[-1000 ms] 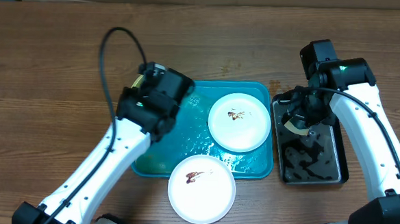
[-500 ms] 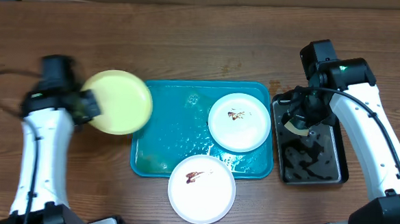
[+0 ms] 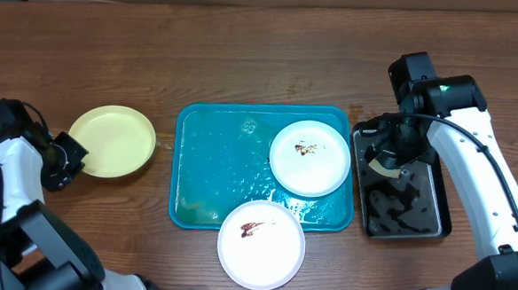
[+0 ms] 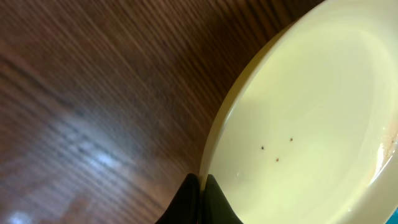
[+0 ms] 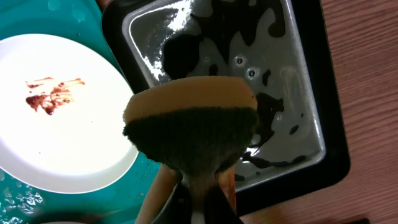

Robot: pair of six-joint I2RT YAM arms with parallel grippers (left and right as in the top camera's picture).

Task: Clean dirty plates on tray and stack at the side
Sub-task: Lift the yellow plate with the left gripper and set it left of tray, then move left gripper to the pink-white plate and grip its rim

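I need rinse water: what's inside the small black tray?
The black tray looks wet, with patchy liquid and white foam near one corner. The sponge in the right gripper covers part of its floor, hiding whatever lies there.

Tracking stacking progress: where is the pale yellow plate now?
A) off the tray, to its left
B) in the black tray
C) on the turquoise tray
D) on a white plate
A: the yellow plate is left of the turquoise tray, over bare wood, its rim pinched by the left gripper.
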